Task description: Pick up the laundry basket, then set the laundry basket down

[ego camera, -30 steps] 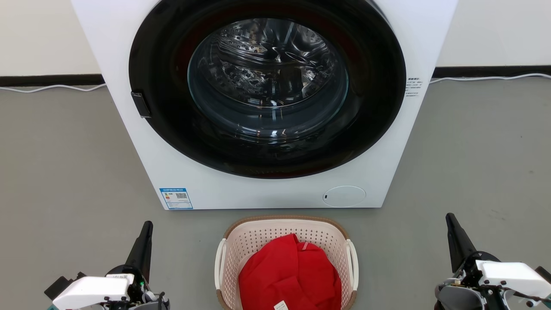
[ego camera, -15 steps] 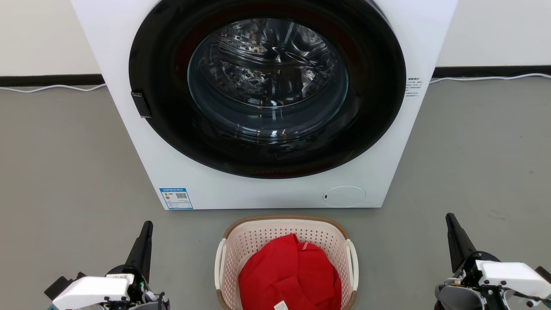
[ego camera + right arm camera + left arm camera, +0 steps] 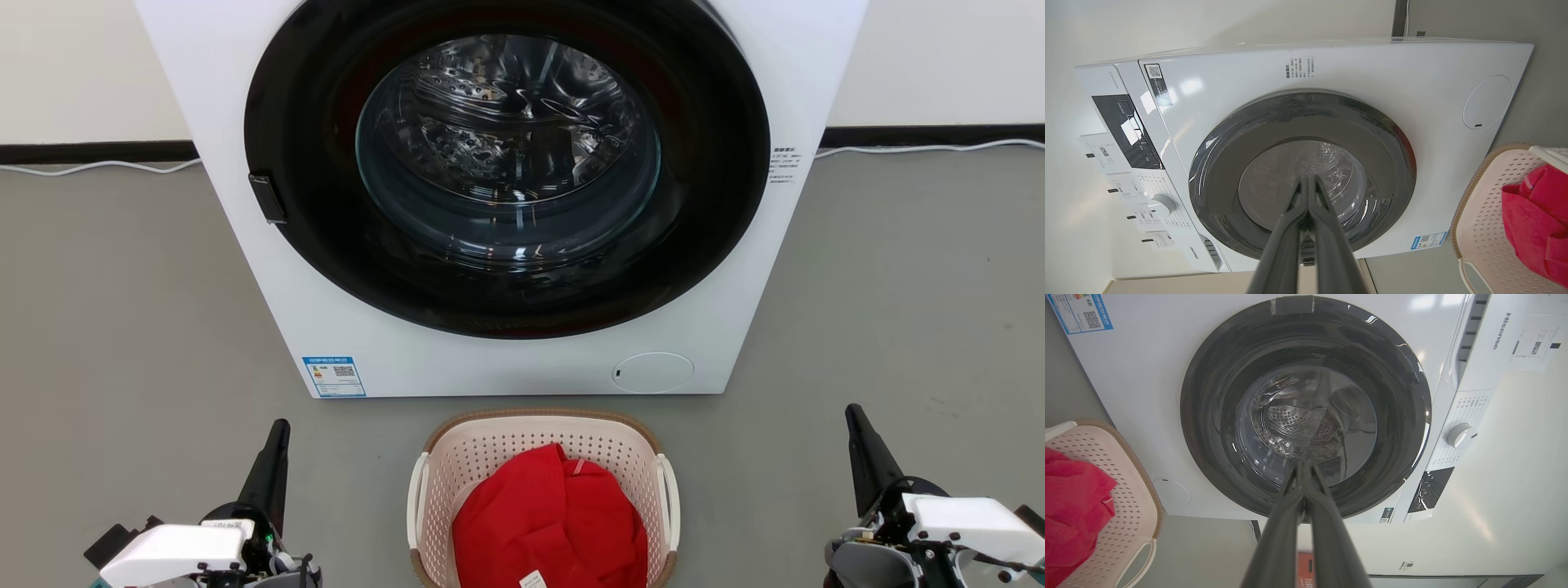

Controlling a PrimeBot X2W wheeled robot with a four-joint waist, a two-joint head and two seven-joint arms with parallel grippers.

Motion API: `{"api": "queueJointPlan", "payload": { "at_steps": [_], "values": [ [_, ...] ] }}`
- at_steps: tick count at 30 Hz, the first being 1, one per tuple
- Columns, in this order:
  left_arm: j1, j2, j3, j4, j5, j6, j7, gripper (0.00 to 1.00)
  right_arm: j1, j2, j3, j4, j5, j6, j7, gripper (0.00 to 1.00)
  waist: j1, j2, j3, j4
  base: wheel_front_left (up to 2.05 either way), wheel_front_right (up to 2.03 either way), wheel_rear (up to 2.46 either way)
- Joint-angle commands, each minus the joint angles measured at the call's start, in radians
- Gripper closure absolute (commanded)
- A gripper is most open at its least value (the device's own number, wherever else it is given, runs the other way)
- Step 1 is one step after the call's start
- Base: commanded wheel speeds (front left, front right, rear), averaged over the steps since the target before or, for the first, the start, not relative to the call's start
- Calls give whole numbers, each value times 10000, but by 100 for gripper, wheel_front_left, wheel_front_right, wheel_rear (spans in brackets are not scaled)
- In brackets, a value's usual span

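Observation:
The laundry basket (image 3: 490,449) is pale pink-cream with perforated walls, a brown rim and white side handles. It rests on the grey floor just in front of the washing machine, with a red garment (image 3: 547,523) inside. It also appears at the left edge of the left wrist view (image 3: 1118,490) and the right edge of the right wrist view (image 3: 1482,228). My left gripper (image 3: 280,429) stands to the basket's left, shut and holding nothing, clear of the handle. To the basket's right, my right gripper (image 3: 853,412) is likewise shut and empty. Both point toward the machine.
A white front-loading washing machine (image 3: 343,343) with a round dark glass door (image 3: 506,163) stands right behind the basket. White cables (image 3: 922,149) run along the wall's black skirting. Open grey floor lies on both sides of the machine.

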Motion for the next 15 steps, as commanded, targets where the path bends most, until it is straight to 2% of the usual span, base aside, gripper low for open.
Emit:
{"api": "queueJointPlan", "payload": {
  "at_steps": [1,15],
  "values": [
    [-555,123,312,-293,-61,-71,63,100,-406,-127,194,-307,64,73,104,100,1,-1,0,0,0,0,0],
    [-555,123,312,-293,-61,-71,63,100,-406,-127,194,-307,64,73,104,100,1,-1,0,0,0,0,0]
  ]
}}
